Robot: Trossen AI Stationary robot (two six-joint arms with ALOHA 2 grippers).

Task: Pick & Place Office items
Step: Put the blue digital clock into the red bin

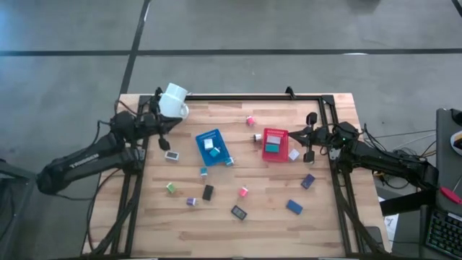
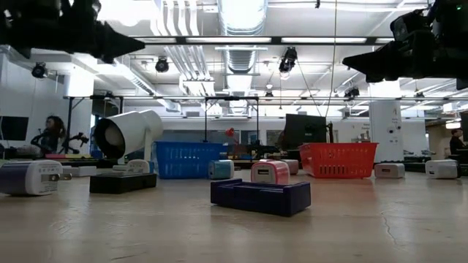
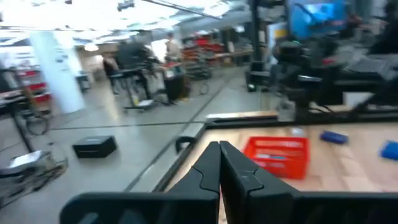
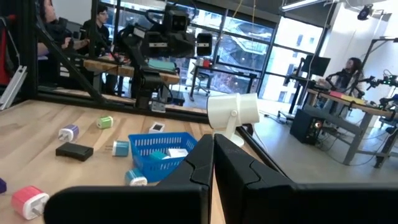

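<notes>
We look down on a wooden table point(image 1: 245, 217) in a wide workshop with a grey floor, black rails along its back and sides. Two small baskets sit near the middle, which we take to be the drop-off spots: a blue basket point(image 1: 211, 146) already holding a couple of small pieces, and a red basket point(image 1: 274, 144) with a teal piece inside. The rest of the office items lie loose around them, well apart from one another: a pink cube point(image 1: 250, 121) near the back rail, a second pink block point(image 1: 244, 191), a green block point(image 1: 170, 188), a purple block point(image 1: 191, 201), a black block point(image 1: 208, 192), two blue blocks point(image 1: 294, 207) toward the front right, and a white block point(image 1: 172, 154) just left of the blue basket. We judge most of the sorting is still ahead.

The left gripper point(image 3: 219, 171) hangs above the back left corner, its fingers pressed together on nothing we can see. A white mug point(image 1: 173, 101) lies on its side right by that arm; whether they touch, we cannot tell. The right gripper point(image 4: 213, 165) waits at the right edge, also closed and empty, beside the red basket.
</notes>
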